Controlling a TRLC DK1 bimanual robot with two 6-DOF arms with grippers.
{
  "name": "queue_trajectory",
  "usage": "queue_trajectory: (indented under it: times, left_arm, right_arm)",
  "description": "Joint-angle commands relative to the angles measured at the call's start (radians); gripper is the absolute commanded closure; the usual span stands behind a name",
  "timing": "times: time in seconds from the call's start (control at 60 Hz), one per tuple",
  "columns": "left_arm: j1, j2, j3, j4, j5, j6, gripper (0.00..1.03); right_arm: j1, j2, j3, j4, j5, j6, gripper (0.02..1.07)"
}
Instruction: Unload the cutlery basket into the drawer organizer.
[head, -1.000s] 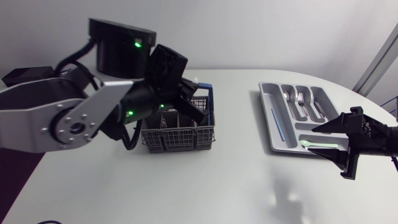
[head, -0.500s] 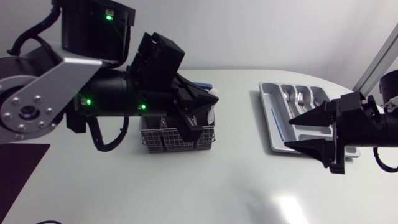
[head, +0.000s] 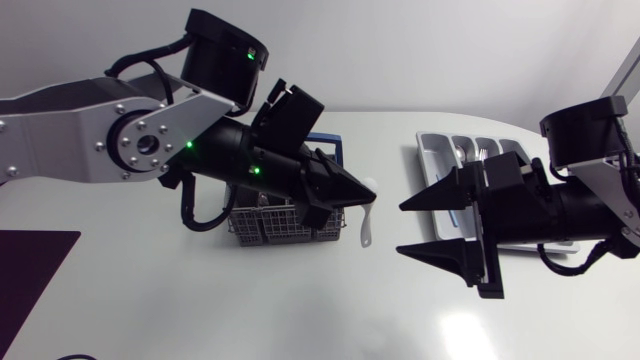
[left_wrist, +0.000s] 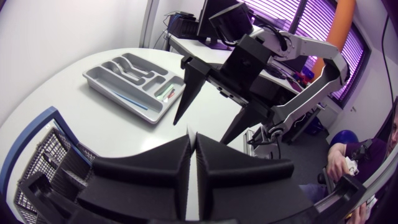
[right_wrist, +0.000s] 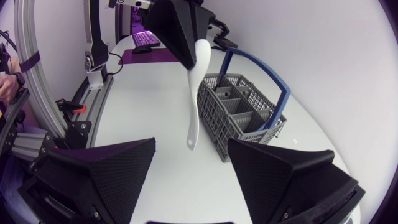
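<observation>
Across the middle of the head view, the left arm (head: 100, 145) stretches in from the left edge. The left gripper (head: 368, 192) is clenched on the broad end of a white plastic spoon (head: 365, 228), which hangs handle-down just right of the cutlery basket (head: 270, 228). Facing it from the right, the right gripper (head: 400, 228) is released, its fingers spread wide and apart from the spoon. At upper right the grey drawer organizer (head: 432, 150) is mostly covered by that arm. The right wrist view shows the spoon dangling ahead of its open fingers (right_wrist: 99, 168), beside the blue-handled basket. The left wrist view shows only pressed-together fingers, but reveals cutlery lying in the organizer's compartments.
</observation>
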Motion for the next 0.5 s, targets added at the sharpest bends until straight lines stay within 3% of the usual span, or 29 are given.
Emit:
queue_trajectory:
  times: [0.0, 0.117, 0.333, 0.483]
  left_arm:
    - [0.005, 0.025, 0.047, -0.014, 0.037, 0.001, 1.0]
    - [0.007, 0.047, 0.064, -0.03, 0.09, 0.001, 1.0]
    - [0.007, 0.068, 0.077, -0.046, 0.139, 0.004, 1.0]
    - [0.004, 0.08, 0.08, -0.053, 0.152, 0.006, 1.0]
  right_arm:
    - [0.036, 0.027, -0.011, 0.029, 0.003, 0.077, 0.23]
    - [0.066, 0.045, -0.001, 0.043, 0.001, 0.098, 0.24]
    - [0.085, 0.056, 0.018, 0.051, -0.019, 0.116, 0.54]
    - [0.089, 0.051, 0.035, 0.055, -0.028, 0.133, 0.61]
